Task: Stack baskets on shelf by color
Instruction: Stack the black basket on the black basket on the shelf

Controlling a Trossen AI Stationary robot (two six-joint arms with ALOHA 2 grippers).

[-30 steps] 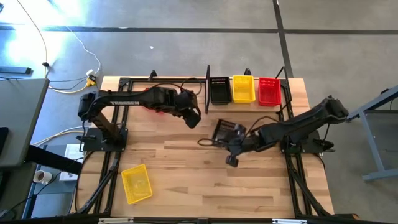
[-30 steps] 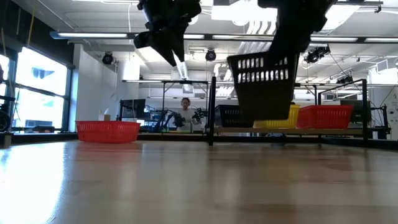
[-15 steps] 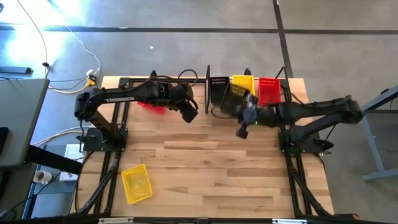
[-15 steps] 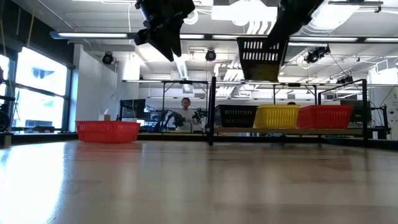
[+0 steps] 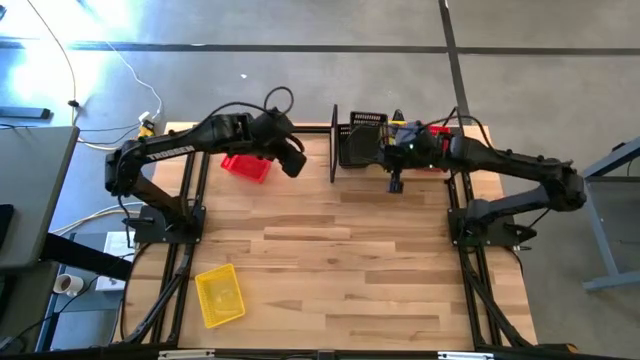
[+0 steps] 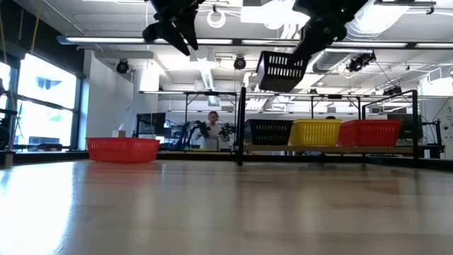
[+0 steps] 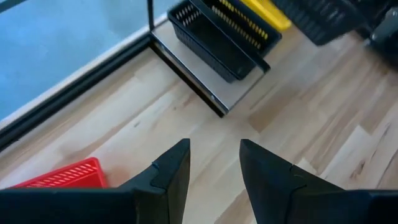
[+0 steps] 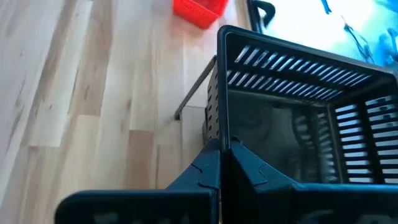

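High view: the right gripper (image 5: 397,160) is clamped on the rim of a black perforated plastic basket (image 5: 368,124), holding it in the air above the low black metal-frame shelf with the light base (image 5: 334,150), over the shelf's left end. Low view confirms: that carried black basket (image 6: 282,70) hangs tilted, clear above the shelf, not touching anything below.

On the shelf, three baskets sit side by side: a second black mesh basket (image 6: 269,132) at the left end, a yellow mesh basket (image 6: 316,132) in the middle, a red mesh basket (image 6: 370,132) at the right end.

Right wrist view: fingers pinched together on the basket wall, basket interior facing the camera.

Left gripper (image 5: 293,166) hovers off the table just left of the shelf, fingers parted, holding nothing; left wrist view shows the gap between them.

Another red basket (image 5: 245,166) lies on the wooden table (image 5: 330,270) left of the shelf, near the left gripper. A loose yellow basket (image 5: 219,294) sits well away from the shelf, near the table's front-left corner.
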